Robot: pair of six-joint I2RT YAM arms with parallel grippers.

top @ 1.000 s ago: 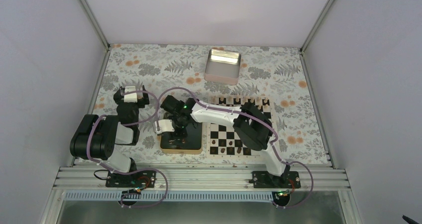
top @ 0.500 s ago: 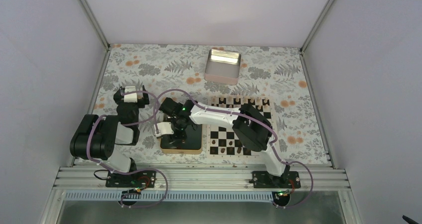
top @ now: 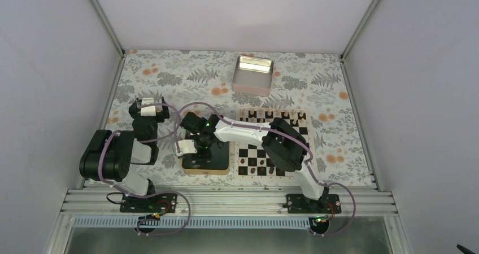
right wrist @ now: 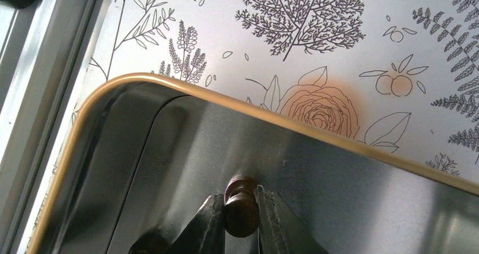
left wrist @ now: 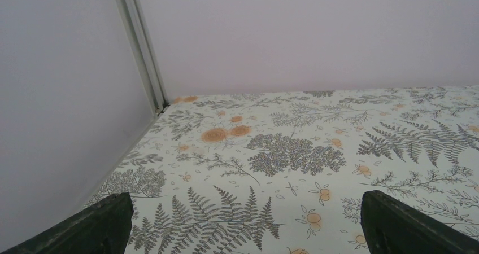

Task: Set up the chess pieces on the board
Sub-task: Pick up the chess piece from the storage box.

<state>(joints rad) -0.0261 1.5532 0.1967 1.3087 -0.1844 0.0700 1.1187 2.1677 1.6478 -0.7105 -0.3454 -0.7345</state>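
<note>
- The right gripper (right wrist: 242, 202) is down in the gold-rimmed tray (right wrist: 186, 93), fingers pinched tight on one dark brown chess piece (right wrist: 241, 189). Its round head pokes out past the tips, so I'd guess its long axis runs along the fingers.
- There's a dark blob low by one finger in the wrist view. It might be another piece, can't tell.
- The bit that matters: the board (top: 252, 152) sits just beside the tray, on the robot's right of it. So the carry should go rightward, back toward the right arm's own base. That arm is reaching across and has the piece, so it's clearly its job.
- A few brown pieces (top: 243, 171) stand on the board's near row, with more along the far row. The arm hides part of the middle.
- The left gripper (left wrist: 257, 228) sits further back, left of the tray, fingers spread wide with only floral cloth (left wrist: 294, 152) between them.
- The silver tin (top: 253, 74) is farthest back, a small gap behind the board.
</note>
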